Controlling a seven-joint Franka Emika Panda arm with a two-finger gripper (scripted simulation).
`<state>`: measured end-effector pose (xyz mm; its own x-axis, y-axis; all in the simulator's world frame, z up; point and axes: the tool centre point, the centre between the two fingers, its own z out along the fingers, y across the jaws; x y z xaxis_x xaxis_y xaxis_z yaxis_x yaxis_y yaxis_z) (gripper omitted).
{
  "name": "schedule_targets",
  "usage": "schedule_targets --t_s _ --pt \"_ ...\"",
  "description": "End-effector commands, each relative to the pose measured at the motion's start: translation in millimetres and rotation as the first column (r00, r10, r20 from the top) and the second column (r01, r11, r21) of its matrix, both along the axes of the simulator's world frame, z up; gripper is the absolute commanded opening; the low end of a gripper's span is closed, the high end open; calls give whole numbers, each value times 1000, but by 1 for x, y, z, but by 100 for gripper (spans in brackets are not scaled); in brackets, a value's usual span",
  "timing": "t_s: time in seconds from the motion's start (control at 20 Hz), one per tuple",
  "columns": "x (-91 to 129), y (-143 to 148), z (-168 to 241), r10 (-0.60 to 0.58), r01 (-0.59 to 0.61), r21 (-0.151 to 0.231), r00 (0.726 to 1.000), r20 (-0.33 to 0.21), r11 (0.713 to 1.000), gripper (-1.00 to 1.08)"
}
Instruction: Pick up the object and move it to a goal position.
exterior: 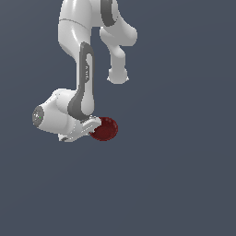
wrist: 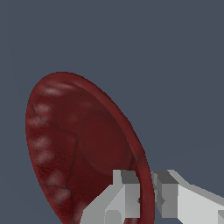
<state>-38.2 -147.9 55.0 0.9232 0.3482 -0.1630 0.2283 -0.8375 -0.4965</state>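
Dark red object [exterior: 105, 128], shaped like a shallow dish, is being gripped by its rim between the white gripper's [wrist: 146, 199] 2 fingers [wrist: 124, 194].

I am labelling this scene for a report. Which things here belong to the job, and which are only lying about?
Belong to the job:
- dark red object, its rim between the fingers
- gripper, closed on that rim

Lying about:
- nothing else visible; only plain grey background

Dark red object [wrist: 83, 148] looking glossy, faintly mottled; white gripper [wrist: 146, 194] showing smooth matt plastic; arm [exterior: 73, 27] shell gleaming slightly.
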Motion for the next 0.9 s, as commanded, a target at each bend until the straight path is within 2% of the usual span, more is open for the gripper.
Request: schedule_targets --t_s 0.0,0.85 --pt "9 14 9 2 -2 0 1000 3 1000 -100" --pt "95 142 89 2 -2 2 1000 3 1000 -100"
